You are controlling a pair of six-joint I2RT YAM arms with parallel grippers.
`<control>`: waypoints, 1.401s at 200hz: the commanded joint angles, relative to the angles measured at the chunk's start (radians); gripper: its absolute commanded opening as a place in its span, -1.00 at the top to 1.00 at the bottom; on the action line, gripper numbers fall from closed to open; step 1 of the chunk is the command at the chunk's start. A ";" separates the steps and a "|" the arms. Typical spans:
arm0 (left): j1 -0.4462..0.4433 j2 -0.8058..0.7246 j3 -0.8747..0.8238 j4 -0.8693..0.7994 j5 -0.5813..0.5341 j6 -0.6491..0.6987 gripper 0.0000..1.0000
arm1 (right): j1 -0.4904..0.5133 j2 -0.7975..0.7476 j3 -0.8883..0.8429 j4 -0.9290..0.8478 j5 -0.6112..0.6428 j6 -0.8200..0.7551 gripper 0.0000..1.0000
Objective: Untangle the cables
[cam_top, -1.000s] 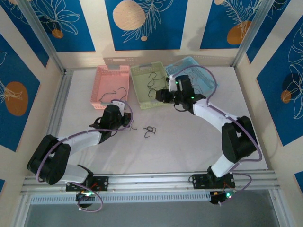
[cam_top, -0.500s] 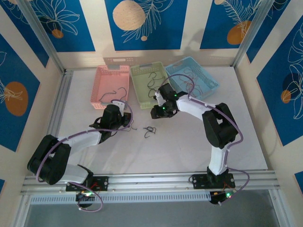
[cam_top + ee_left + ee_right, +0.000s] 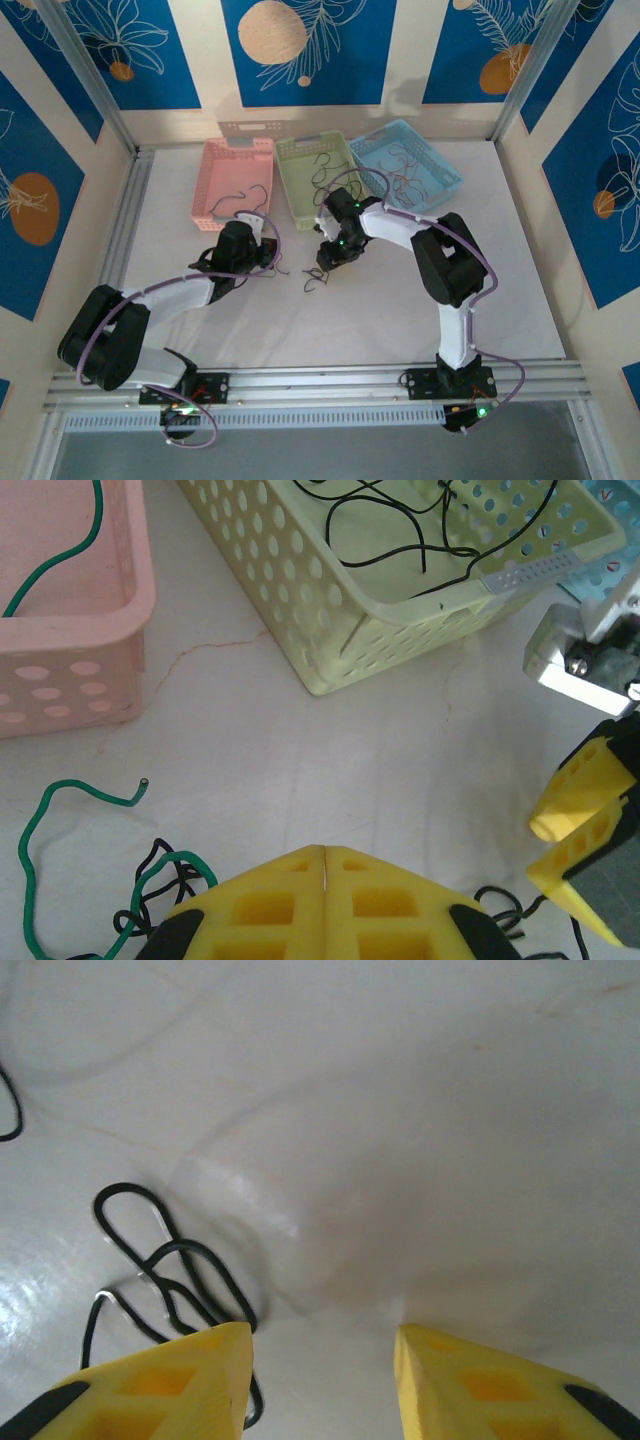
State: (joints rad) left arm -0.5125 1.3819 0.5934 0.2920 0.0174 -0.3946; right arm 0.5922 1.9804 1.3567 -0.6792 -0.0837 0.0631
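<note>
Because the right tool hangs low over the white surface with its jaws apart and nothing between them, the danger lies in where it would close. The small black tangle sits at about 9 o'clock from the gap, beside and partly under one finger, not between the two. A squeeze here would likely catch bare surface or a single outer loop. Lifting by one loop would probably drag the whole knot and draw it tighter instead of freeing a strand. In the top view the tangle lies near the middle of the surface, with the left tool at its 9 o'clock. That tool's pads are pressed together, and I cannot tell whether a hair-thin strand is pinched in the seam. A loose green cable and some black strands curl at its 8 o'clock. The two tools are near each other, so a careless reach could knock them together. At 12 o'clock stand the pink basket, green basket and blue basket, where a trailing strand might snag.
</note>
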 commanded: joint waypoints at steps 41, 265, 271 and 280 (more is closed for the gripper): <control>0.013 0.002 0.000 0.002 -0.005 -0.013 1.00 | 0.023 0.029 0.023 -0.043 -0.066 -0.074 0.18; 0.013 -0.001 -0.003 0.006 -0.004 -0.013 1.00 | 0.131 0.018 0.006 -0.039 0.020 -0.135 0.26; 0.014 0.000 -0.003 0.006 -0.004 -0.013 1.00 | 0.132 0.024 0.010 -0.044 0.023 -0.137 0.29; 0.013 -0.002 -0.003 0.006 -0.004 -0.013 1.00 | 0.132 0.037 0.015 -0.051 0.026 -0.138 0.35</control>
State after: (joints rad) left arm -0.5125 1.3823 0.5934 0.2920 0.0174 -0.3946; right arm 0.7181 1.9755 1.3483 -0.6800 -0.0757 -0.0559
